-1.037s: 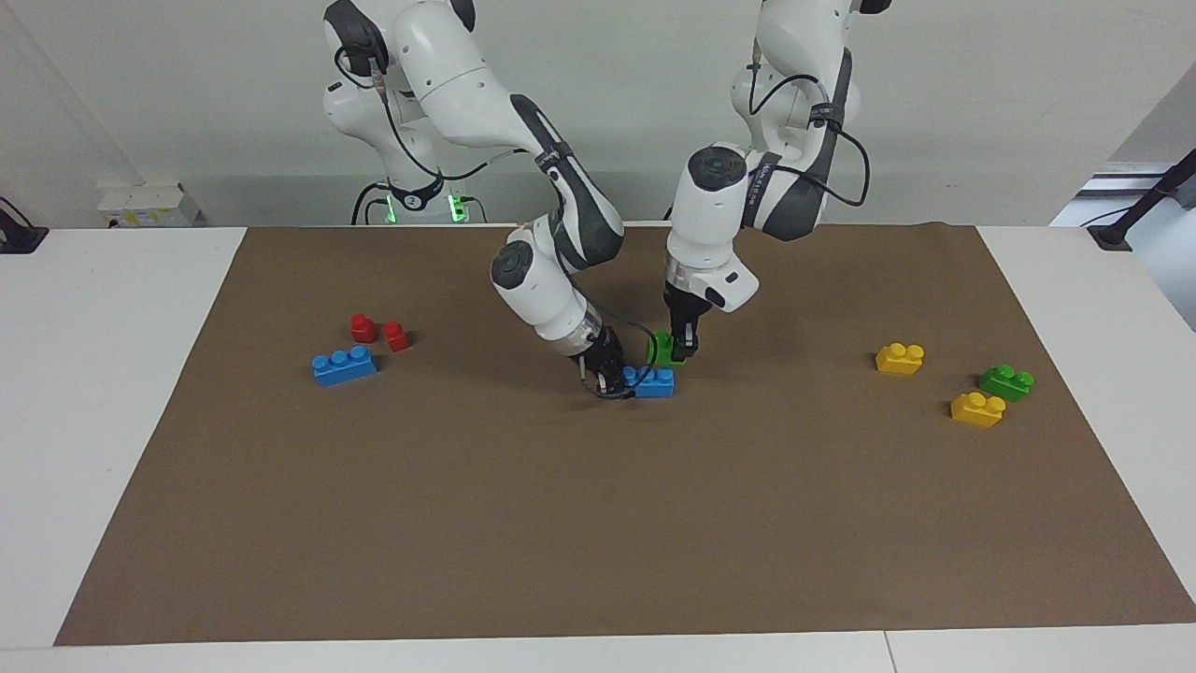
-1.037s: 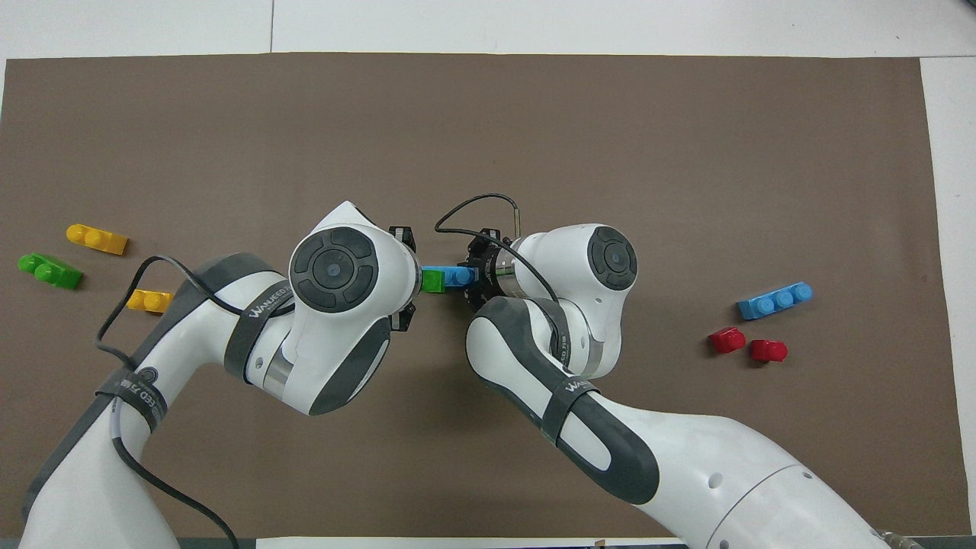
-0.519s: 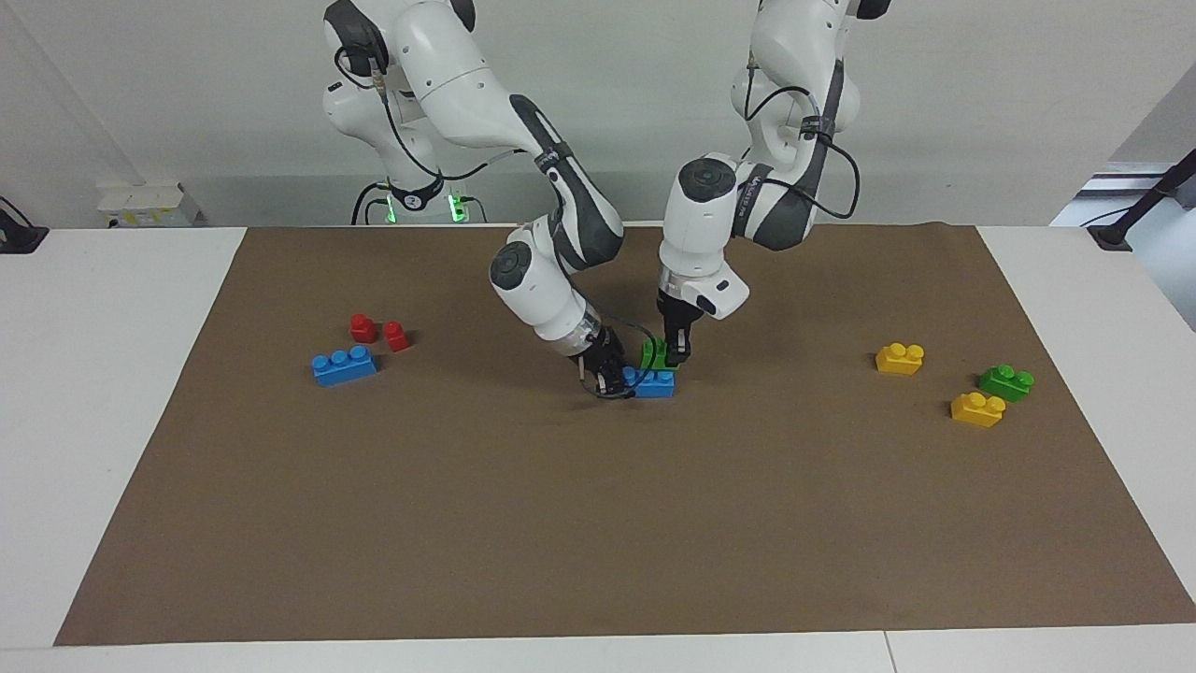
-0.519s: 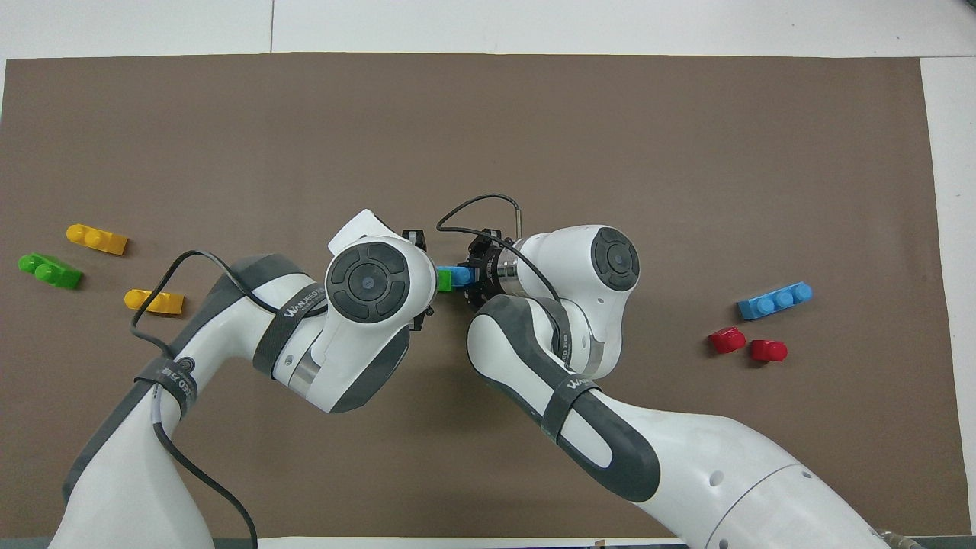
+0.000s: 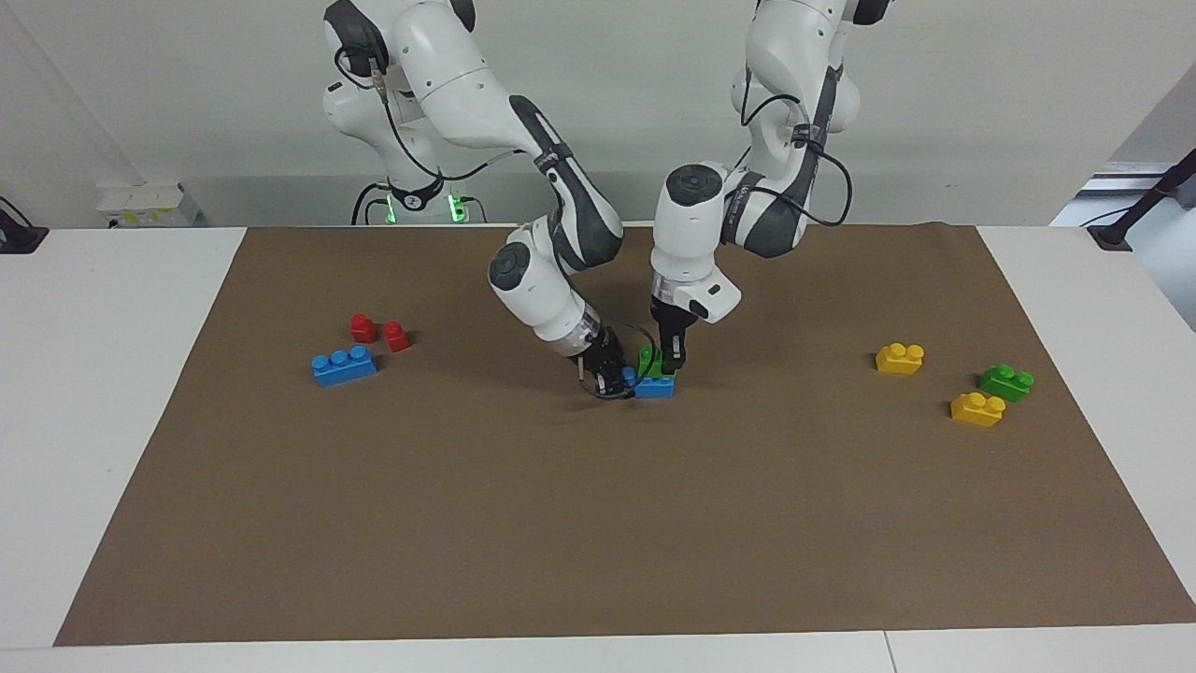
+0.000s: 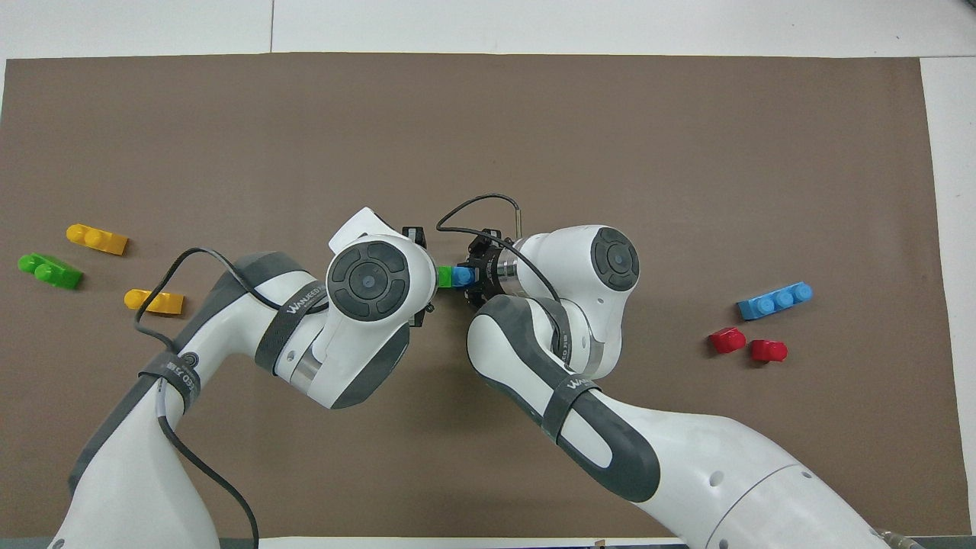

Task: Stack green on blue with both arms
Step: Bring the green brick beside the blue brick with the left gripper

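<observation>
Sitting on blue brick point(image 5: 654, 385), green brick point(image 5: 651, 360) within left pincer point(image 5: 671, 364).

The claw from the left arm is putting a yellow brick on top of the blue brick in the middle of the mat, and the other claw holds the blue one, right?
Almost. The brick is green, not yellow: the facing view shows the left claw shut on the green brick, setting it on the blue brick in the middle of the mat. The right claw does hold the blue one.

Bright, even light; soft shadows
</observation>
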